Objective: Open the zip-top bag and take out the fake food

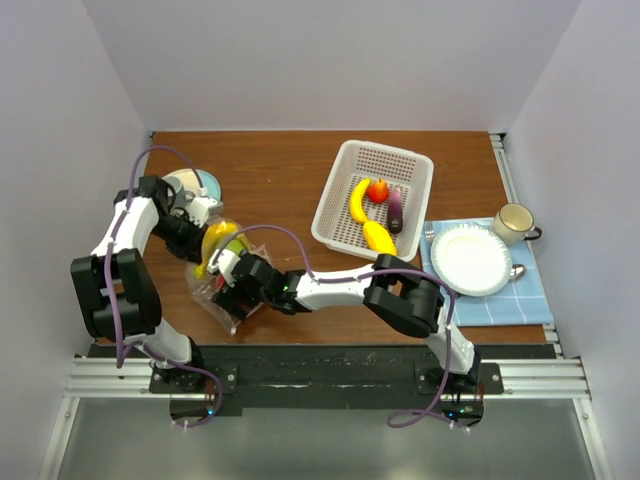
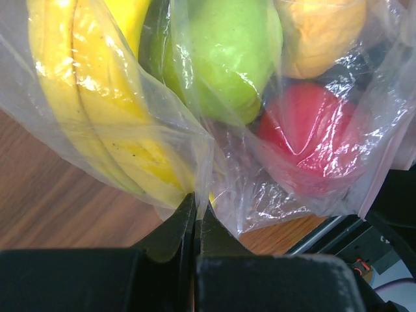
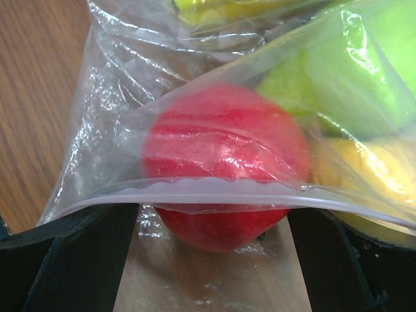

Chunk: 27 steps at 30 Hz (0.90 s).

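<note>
Here, closest in, the left fingers [image 2: 170, 235] are clenched tight on a fold of the zip-top bag [image 2: 273, 195], apparently to anchor it over the desk [image 2: 58, 214] so the other arm can work. Directly beyond their tips, inside the clear film, sit pieces of the fake food: a yellow banana [image 2: 97, 110] to the left, a green fruit [image 2: 221, 52] straight ahead, a red fruit [image 2: 305, 130] to the right, and a yellow-orange piece [image 2: 318, 32] past it. The right fingers [image 3: 71, 260] are spread wide and grasp nothing. The bag's edge runs across the gap between them with the red fruit just beyond, so they look poised at the mouth, likely to reach for that fruit. Well past both sets of fingers, a white basket [image 1: 400, 158] holds a banana, an oval yellow piece, a red round piece [image 1: 377, 190] and a dark eggplant [image 1: 396, 210], seemingly the drop-off for emptied pieces. To its right, a plate [image 1: 470, 258] and a mug [image 1: 513, 222] rest on a blue cloth [image 1: 520, 300].
</note>
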### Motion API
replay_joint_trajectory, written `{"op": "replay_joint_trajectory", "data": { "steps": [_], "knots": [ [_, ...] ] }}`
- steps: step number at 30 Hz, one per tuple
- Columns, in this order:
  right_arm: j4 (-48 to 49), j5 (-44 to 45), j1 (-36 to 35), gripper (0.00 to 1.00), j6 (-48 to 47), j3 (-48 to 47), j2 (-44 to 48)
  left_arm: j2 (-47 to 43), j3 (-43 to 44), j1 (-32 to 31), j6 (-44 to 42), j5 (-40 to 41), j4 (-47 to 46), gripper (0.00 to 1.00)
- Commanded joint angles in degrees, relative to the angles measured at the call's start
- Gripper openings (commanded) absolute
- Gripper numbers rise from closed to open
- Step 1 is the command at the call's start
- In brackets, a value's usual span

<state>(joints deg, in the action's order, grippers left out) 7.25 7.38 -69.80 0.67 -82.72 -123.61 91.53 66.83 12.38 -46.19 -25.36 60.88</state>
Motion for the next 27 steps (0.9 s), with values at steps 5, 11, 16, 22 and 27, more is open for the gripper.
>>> {"op": "replay_joint_trajectory", "data": {
  "steps": [5,11,16,22,27],
  "knots": [
    [1.89,-2.72,-0.07,0.89,1.09,-2.28,1.09,-0.03,-1.87,-2.10,-0.48,-4.25,0.99,0.00],
    [1.90,-0.53,0.10,0.58,0.30,3.08,8.36,-0.90,-2.32,-2.10,0.05,-1.80,-0.06,0.00],
    [0.40,4.66,0.10,0.57,-0.05,14.94,19.00,-1.88,6.97,-0.61,0.49,1.36,1.95,0.00],
    [-3.11,11.23,0.02,0.57,0.39,24.79,32.54,-1.70,13.94,-0.52,0.76,3.13,4.24,0.00],
    [-4.78,18.89,4.22,0.55,-0.32,27.08,38.70,-2.58,14.47,-0.87,0.58,1.46,6.35,0.00]
  ]
}}
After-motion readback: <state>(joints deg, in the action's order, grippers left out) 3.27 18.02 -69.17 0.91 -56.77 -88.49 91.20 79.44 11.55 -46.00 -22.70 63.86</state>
